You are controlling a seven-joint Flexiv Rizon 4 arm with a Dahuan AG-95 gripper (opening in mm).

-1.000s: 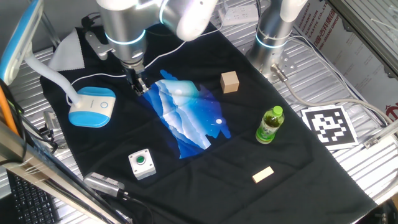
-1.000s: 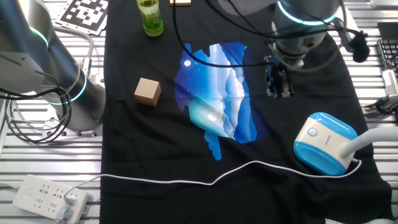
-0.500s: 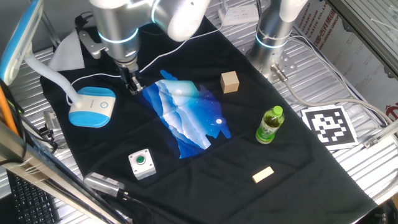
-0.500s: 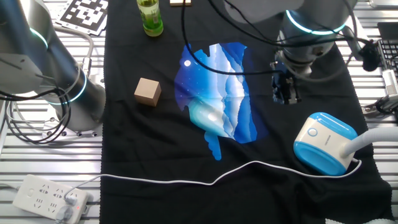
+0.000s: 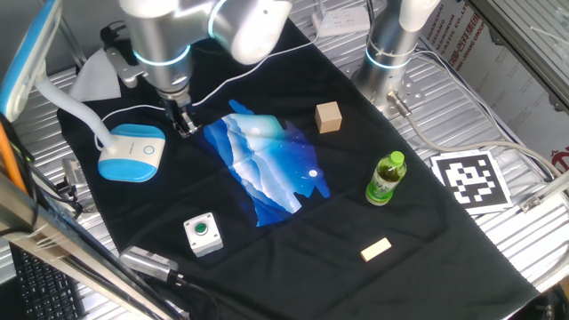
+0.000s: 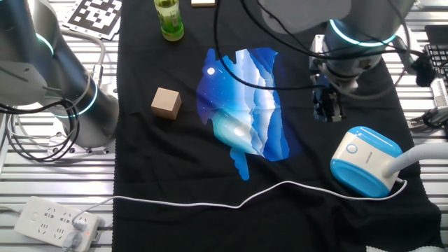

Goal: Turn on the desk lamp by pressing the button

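The desk lamp's light-blue and white base [image 5: 132, 152] sits on the black cloth at the left, its thick white neck [image 5: 73, 110] bending up and out of view. It also shows in the other fixed view [image 6: 365, 161]. The button [image 6: 352, 148] is a tiny pale circle on the base's white top face; in the one fixed view the button [image 5: 148, 149] is a faint dot. My gripper [image 5: 185, 125] hangs just right of the base, tips well above the cloth. In the other fixed view the gripper [image 6: 329, 112] is a little beyond the base. The fingertips look dark and I cannot tell any gap.
A green push-button box [image 5: 202, 233], a wooden cube [image 5: 328, 116], a green bottle [image 5: 385, 177], a small wood block [image 5: 375, 250] and a blue patterned cloth [image 5: 263, 165] lie on the black cloth. A white cable [image 6: 210, 201] runs to a power strip [image 6: 52, 224]. A second arm's base [image 6: 66, 91] stands nearby.
My gripper has moved steadily toward the lamp base, from over the blue cloth's edge to just beside the base. Nothing else moved.
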